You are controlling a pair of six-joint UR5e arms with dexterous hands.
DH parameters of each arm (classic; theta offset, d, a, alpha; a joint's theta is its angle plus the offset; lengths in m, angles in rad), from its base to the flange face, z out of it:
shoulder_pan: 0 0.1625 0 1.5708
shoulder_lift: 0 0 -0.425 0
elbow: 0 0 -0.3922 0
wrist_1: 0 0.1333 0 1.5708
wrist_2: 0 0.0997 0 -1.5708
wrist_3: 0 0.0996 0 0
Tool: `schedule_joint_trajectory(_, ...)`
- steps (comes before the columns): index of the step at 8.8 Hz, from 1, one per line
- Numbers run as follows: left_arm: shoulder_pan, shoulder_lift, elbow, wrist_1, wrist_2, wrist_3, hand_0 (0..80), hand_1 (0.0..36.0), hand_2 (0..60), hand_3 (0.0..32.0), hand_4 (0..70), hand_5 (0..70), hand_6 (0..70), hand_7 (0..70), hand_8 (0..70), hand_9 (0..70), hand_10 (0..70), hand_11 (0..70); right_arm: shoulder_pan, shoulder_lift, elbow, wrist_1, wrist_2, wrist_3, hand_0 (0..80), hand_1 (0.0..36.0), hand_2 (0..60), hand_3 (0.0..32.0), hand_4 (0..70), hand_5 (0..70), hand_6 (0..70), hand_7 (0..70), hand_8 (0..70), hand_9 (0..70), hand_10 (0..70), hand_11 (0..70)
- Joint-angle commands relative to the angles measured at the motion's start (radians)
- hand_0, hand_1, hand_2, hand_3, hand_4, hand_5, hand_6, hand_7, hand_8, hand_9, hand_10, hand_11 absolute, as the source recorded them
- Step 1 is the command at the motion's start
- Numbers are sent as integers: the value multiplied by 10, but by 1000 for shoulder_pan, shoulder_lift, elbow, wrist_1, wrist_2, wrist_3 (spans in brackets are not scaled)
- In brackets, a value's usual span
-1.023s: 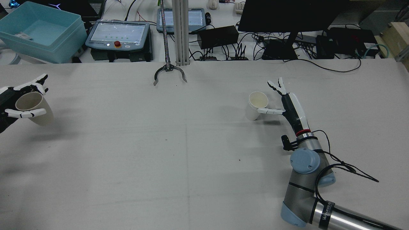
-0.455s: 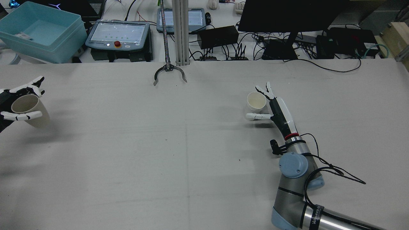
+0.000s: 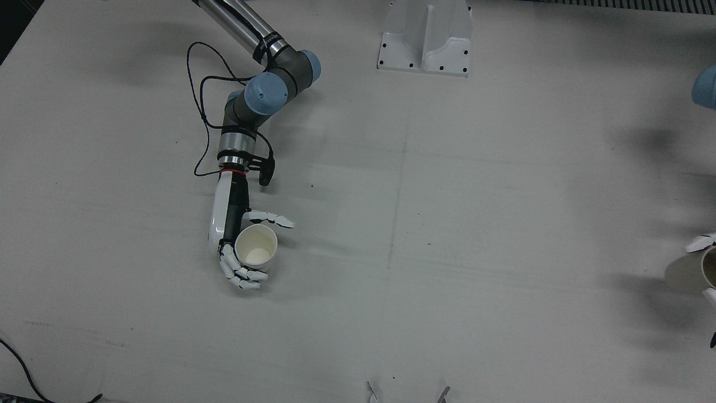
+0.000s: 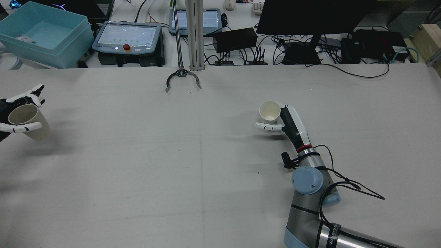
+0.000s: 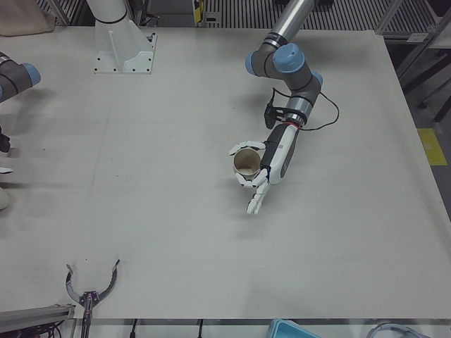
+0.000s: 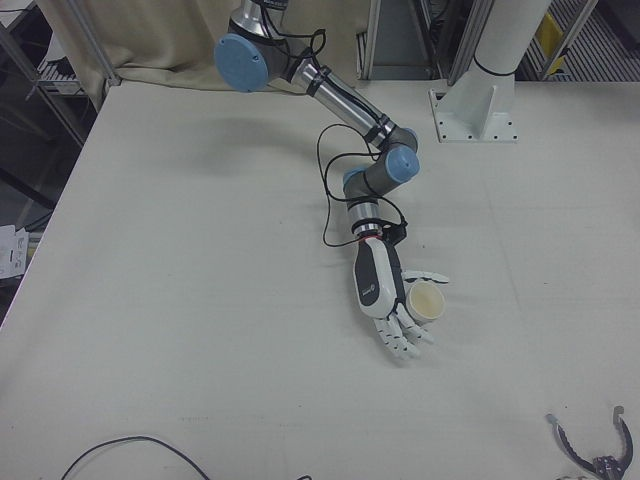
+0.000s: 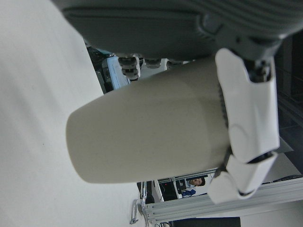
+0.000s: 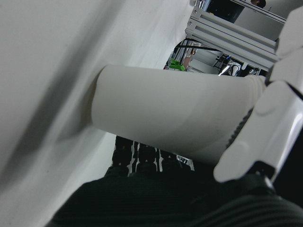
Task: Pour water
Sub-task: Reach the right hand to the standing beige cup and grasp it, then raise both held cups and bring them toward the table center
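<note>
- Since the earlier rear frames, the right hand had been swung leftward and its fingers drawn in around the small white paper cup, while the left hand had been carried further toward the left edge.
- The white cup stood upright on the grey table, right of centre in the rear view, cradled between thumb and curled fingers; a firm grip could not be confirmed.
- The larger beige paper cup was held tilted, clasped in the left hand at the frame's far left.
- Both cups were judged light, thin-walled and easily crushed; a mid-wall hold below the rim was judged best.
</note>
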Motion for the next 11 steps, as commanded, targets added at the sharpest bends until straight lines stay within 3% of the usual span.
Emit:
schedule_joint_trajectory(1, -1, 1, 13, -13, 0, 0, 487, 360, 600, 0, 258, 605, 15, 67, 16, 23, 46, 96, 0, 1, 6, -3, -1, 0, 429, 62, 299, 0, 212, 700, 662, 700, 602, 700, 418, 586)
schedule_joint_trajectory(2, 1, 1, 14, -18, 1, 0, 487, 360, 600, 0, 257, 604, 15, 67, 16, 22, 45, 96, 0, -2, 38, -11, -5, 0, 419, 97, 468, 0, 219, 700, 690, 700, 614, 700, 431, 606)
schedule_joint_trajectory(3, 2, -1, 8, -18, 2, 2, 486, 360, 600, 0, 257, 604, 15, 66, 16, 23, 46, 96, 3, -7, 75, -21, -7, -5, 406, 136, 600, 0, 223, 700, 700, 700, 628, 700, 443, 625)
schedule_joint_trajectory(4, 4, -13, -1, -15, 5, 2, 487, 360, 600, 0, 258, 609, 16, 69, 16, 23, 46, 97, 18, -8, 126, -52, -8, -5, 402, 167, 600, 0, 221, 700, 700, 700, 630, 700, 445, 628)
schedule_joint_trajectory(6, 7, -62, -30, 17, 15, 14, 489, 360, 600, 0, 266, 623, 20, 76, 17, 24, 47, 99, 68, -14, 225, -115, -11, -26, 420, 182, 600, 0, 215, 700, 700, 700, 613, 700, 432, 611)
schedule_joint_trajectory(8, 16, -242, -32, 137, 20, 20, 496, 360, 600, 0, 277, 635, 26, 84, 18, 26, 47, 100, 114, -48, 343, -123, -21, -115, 423, 176, 600, 0, 199, 700, 687, 700, 593, 700, 421, 596)
schedule_joint_trajectory(11, 163, -511, -27, 322, 31, 43, 487, 360, 600, 0, 283, 627, 29, 89, 16, 25, 47, 99, 199, -67, 469, -173, -122, -228, 436, 178, 600, 0, 196, 700, 661, 700, 561, 700, 399, 565)
